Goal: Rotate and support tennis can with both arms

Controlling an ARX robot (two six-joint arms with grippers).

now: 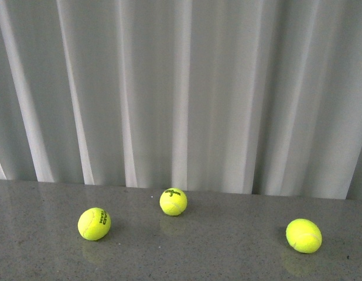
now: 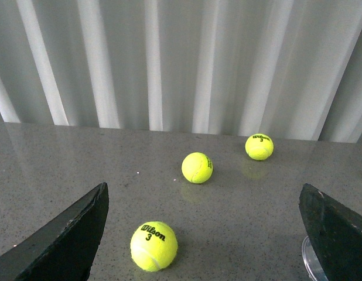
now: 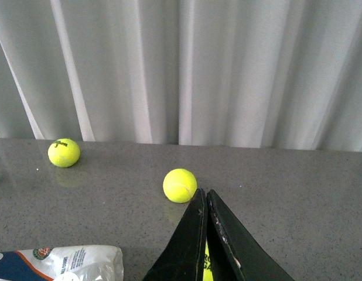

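Observation:
The tennis can [image 3: 64,262] lies at the edge of the right wrist view, showing a navy-and-white label, a small round emblem and a clear plastic end. My right gripper [image 3: 204,192] is shut and empty beside it, not touching it. A yellow-green ball [image 3: 180,185] sits just beyond its fingertips. My left gripper [image 2: 203,188] is wide open and empty above the table. A clear curved rim [image 2: 308,257] shows against one of its fingers [image 2: 339,234]; I cannot tell if this is the can. The can and both arms are out of the front view.
Three tennis balls lie on the grey table [image 1: 228,252] in the front view: [image 1: 94,223], [image 1: 173,201], [image 1: 303,235]. The left wrist view shows three balls too: [image 2: 153,246], [image 2: 197,168], [image 2: 259,146]. A white curtain [image 1: 181,88] hangs behind the table.

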